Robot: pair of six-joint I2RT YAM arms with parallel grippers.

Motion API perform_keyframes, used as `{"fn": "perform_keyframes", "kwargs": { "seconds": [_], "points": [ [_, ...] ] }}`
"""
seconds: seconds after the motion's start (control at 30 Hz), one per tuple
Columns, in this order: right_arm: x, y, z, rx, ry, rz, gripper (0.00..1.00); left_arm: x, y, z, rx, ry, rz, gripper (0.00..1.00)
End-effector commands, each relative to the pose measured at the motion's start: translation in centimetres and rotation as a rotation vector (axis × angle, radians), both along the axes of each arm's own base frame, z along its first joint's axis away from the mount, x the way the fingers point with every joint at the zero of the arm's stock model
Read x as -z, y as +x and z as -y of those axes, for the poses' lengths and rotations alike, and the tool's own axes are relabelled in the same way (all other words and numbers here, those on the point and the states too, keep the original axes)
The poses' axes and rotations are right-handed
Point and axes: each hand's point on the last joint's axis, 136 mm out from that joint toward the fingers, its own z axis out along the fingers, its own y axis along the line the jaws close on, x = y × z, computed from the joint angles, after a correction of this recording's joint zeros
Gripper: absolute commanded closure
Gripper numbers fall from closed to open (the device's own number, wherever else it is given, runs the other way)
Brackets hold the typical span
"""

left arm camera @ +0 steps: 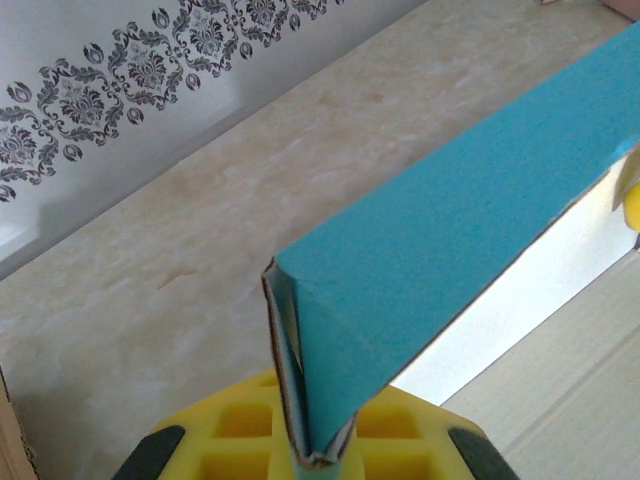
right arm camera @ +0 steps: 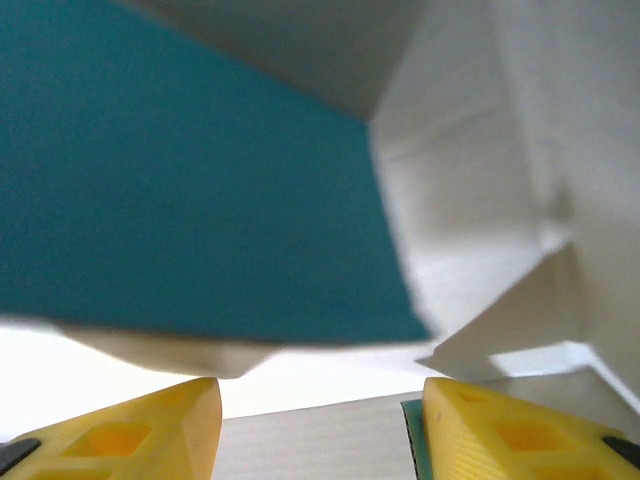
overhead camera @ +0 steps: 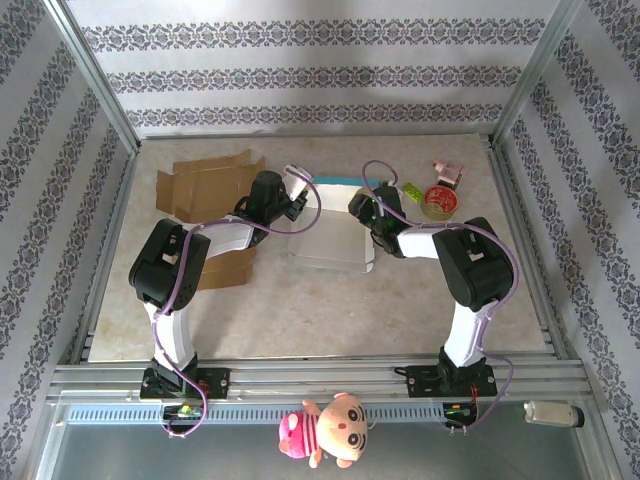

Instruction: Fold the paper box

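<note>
So, jaws first. Left gripper (left arm camera: 318,442): yellow jaws pressed together on a folded corner edge of the paper box (left arm camera: 450,230), with the teal wall running up and away from the pinch. Right gripper (right arm camera: 320,432): jaws spread with nothing between them, low under a teal panel, the white inside beyond. Paper box lies mid-table between the two wrists, half-formed, one wall lifted.

Risks, as I judge them:
- The pinch is on a thin edge only, so a pull by the right arm could slip it free or tear the crease.
- The raised wall may spring flat if released before a flap locks.
- Closing the right jaws at this angle could crumple the panel.

Table (overhead camera: 300,320) is pale, marbled and smooth, so probably little friction. Flat cardboard (overhead camera: 205,185) far left, tape roll (overhead camera: 440,201) far right. Patterned wallpaper (overhead camera: 300,75) behind, metal frame (overhead camera: 300,375) along the near edge.
</note>
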Motion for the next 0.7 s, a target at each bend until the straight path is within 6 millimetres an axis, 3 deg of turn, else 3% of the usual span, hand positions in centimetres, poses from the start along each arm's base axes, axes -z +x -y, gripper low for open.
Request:
{"fn": "perform_keyframes", "kwargs": {
  "seconds": [0.0,0.17,0.3,0.4,0.57,0.67],
  "points": [
    [3.5,-2.3,-3.5,-0.095,0.082,-0.090,0.44,0.5,-0.3,1.5,0.058,-0.015,-0.029,0.94],
    [4.0,-2.3,-3.8,-0.109,0.079,-0.080,0.42,0.7,-0.5,1.5,0.058,-0.012,-0.035,0.94],
    [1.8,-2.6,-3.2,-0.137,0.041,-0.040,0.40,0.6,-0.5,1.3,0.053,-0.005,-0.032,0.94],
    [-0.6,-4.2,-2.3,-0.169,-0.025,-0.011,0.36,0.7,-0.4,1.3,0.052,0.004,-0.034,0.93],
    [-1.5,-7.5,0.4,-0.167,-0.120,-0.019,0.26,0.9,-0.1,1.1,0.042,0.024,-0.039,0.93],
    [-2.7,-8.5,1.4,-0.170,-0.160,0.011,0.20,1.2,-0.3,1.0,0.040,0.032,-0.048,0.93]
  ]
}}
